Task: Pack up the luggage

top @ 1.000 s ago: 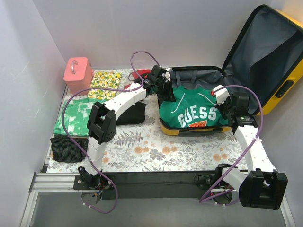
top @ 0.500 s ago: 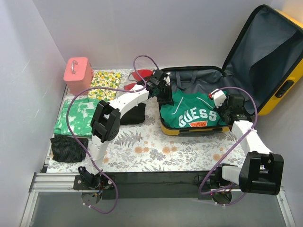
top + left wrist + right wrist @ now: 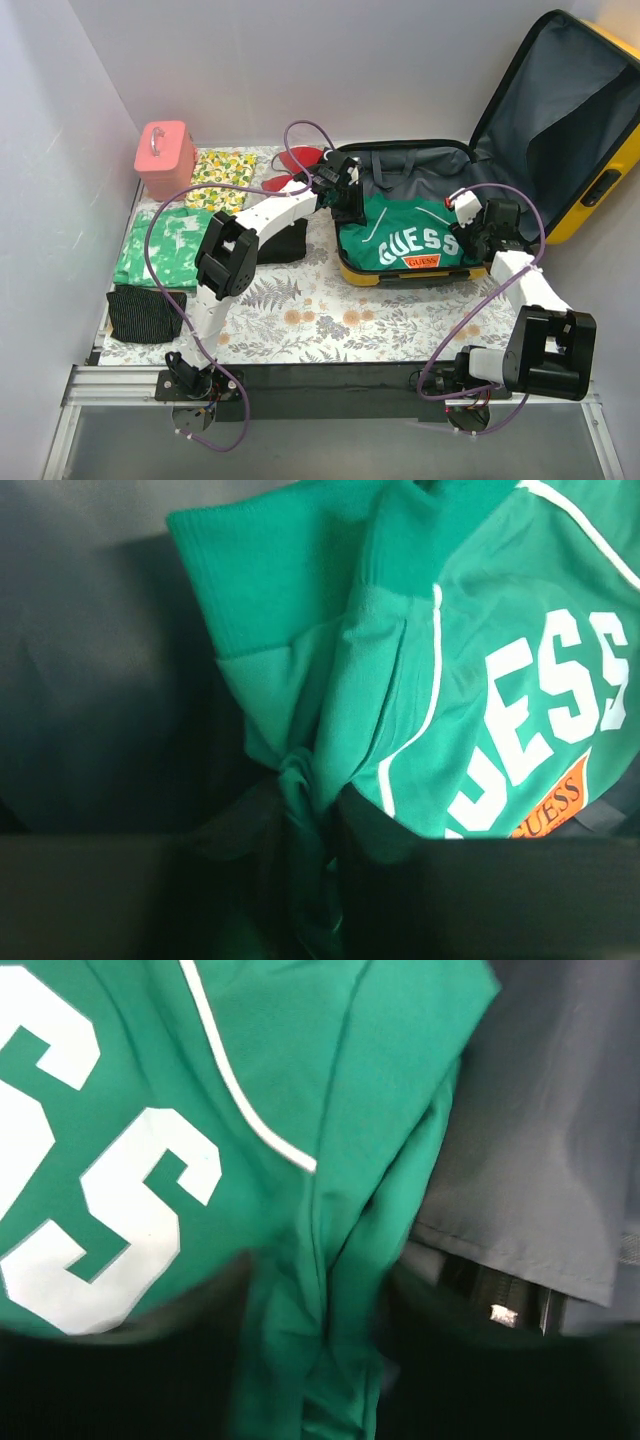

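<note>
The yellow luggage (image 3: pixel 606 170) lies open at the back right, lid up, grey lining (image 3: pixel 90 680) showing. A green shirt (image 3: pixel 410 238) with white GUESS lettering lies in its lower half, inside the front rim. My left gripper (image 3: pixel 345 205) is at the shirt's left edge, its jaws close together on a twisted bunch of the green shirt (image 3: pixel 450 630); in the left wrist view the gripper (image 3: pixel 312 825) pinches that bunch. My right gripper (image 3: pixel 470 232) is at the shirt's right edge. In the right wrist view the gripper (image 3: pixel 315 1330) stands parted around a loose ridge of the shirt (image 3: pixel 300 1060).
On the left of the table are a small pink case (image 3: pixel 165 155), a yellow-patterned cloth (image 3: pixel 222 178), a red item (image 3: pixel 297 158), a green-and-white cloth (image 3: pixel 160 245), a dark striped cloth (image 3: pixel 145 312) and a black cloth (image 3: pixel 280 240). White walls stand to the left and behind.
Both arms lowered the shirt further into the luggage. The right gripper's jaws have spread apart from the cloth. The left jaws eased slightly but still pinch it.
</note>
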Available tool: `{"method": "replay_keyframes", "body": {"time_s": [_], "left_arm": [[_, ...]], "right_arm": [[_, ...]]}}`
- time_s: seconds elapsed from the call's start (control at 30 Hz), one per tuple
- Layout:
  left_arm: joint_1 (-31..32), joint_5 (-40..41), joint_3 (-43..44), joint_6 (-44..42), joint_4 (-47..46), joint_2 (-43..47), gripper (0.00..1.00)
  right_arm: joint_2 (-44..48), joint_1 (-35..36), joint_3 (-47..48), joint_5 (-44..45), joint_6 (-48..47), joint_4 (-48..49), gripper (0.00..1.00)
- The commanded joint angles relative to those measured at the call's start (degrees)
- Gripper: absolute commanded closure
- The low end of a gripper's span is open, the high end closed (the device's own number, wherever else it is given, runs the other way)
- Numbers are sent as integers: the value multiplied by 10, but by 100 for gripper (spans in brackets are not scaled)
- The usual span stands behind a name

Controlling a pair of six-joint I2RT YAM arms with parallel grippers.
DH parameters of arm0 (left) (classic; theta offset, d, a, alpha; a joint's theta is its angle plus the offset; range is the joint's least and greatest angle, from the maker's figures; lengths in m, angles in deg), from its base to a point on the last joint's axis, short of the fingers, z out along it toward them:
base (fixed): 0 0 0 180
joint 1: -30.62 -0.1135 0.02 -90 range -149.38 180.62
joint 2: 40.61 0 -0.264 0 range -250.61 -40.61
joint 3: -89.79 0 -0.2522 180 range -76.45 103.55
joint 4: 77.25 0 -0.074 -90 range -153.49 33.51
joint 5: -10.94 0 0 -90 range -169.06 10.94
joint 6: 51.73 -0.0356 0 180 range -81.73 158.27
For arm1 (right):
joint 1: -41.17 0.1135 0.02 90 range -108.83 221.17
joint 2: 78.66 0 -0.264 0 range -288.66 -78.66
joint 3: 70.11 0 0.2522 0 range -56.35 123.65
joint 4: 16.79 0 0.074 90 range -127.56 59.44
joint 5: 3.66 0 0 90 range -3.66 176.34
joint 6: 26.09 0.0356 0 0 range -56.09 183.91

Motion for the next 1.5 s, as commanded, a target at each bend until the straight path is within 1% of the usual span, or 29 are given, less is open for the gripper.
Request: {"method": "replay_keyframes", "body": {"time_s": [0.0,0.03,0.07,0.1,0.13,0.23,0.27,0.3,0.4,0.43,0.47,0.5,0.53,0.57,0.6,0.63,0.7,0.73,0.77,0.83,0.9,0.93,1.0,1.03,1.13,1.17,1.27,1.37,1.47], "left_arm": [[4,16,25,-19,6,67,74],[4,15,36,-23,6,74,63],[4,16,44,-35,5,79,58],[4,18,51,-42,3,93,54],[2,26,63,-46,3,99,43],[-9,30,75,-66,-2,127,31],[-16,20,76,-70,-6,136,22],[-23,8,78,-80,-8,143,21],[-68,-37,90,-102,0,166,20],[-101,-52,90,-120,4,176,19],[-120,-73,85,-128,7,182,19],[-141,-115,80,-136,8,189,18],[-182,-128,72,-150,9,202,18],[-202,-134,64,-158,6,210,18],[-221,-143,41,-169,1,219,17],[-258,-143,29,-190,-4,227,17],[-295,-138,2,-219,-22,250,17],[-330,-137,1,-237,-23,253,16],[-346,-127,4,-281,-17,249,16],[-389,-93,29,-322,-8,235,16],[-428,-87,49,-369,1,208,16],[-460,-80,72,-379,2,199,15],[-494,-80,101,-384,-2,172,15],[-525,-87,133,-384,-1,142,16],[-572,-118,185,-388,3,86,16],[-580,-129,208,-392,1,75,16],[-598,-154,219,-406,-20,46,16],[-606,-164,194,-413,-51,37,17],[-609,-166,179,-414,-79,24,22]], "right_arm": [[7,-4,51,-22,13,-24,30],[17,-4,61,-35,23,-31,27],[22,-4,70,-41,29,-45,23],[29,-4,93,-53,36,-55,22],[32,-4,106,-58,49,-65,20],[40,-4,158,-86,69,-114,18],[42,-4,173,-94,80,-124,16],[45,-4,185,-111,84,-134,16],[44,-3,227,-136,91,-185,19],[44,-3,235,-140,91,-197,21],[42,-3,240,-137,86,-212,29],[43,-3,237,-120,84,-216,37],[44,-3,228,-110,80,-220,49],[46,-3,219,-100,76,-222,53],[50,-3,211,-84,68,-222,55],[50,-3,202,-77,64,-222,58],[43,-3,176,-58,61,-220,59],[37,-3,168,-52,59,-217,60],[30,-3,154,-48,58,-213,60],[7,-2,142,-34,57,-200,59],[-26,-1,136,-22,57,-196,57],[-36,-1,136,-20,58,-196,55],[-61,-1,135,-20,58,-197,53],[-67,0,137,-22,57,-199,52],[-75,2,147,-29,62,-206,46],[-75,2,152,-33,62,-211,42],[-65,2,171,-37,70,-223,34],[-44,2,189,-46,84,-235,30],[-31,2,198,-56,95,-244,29]]}}
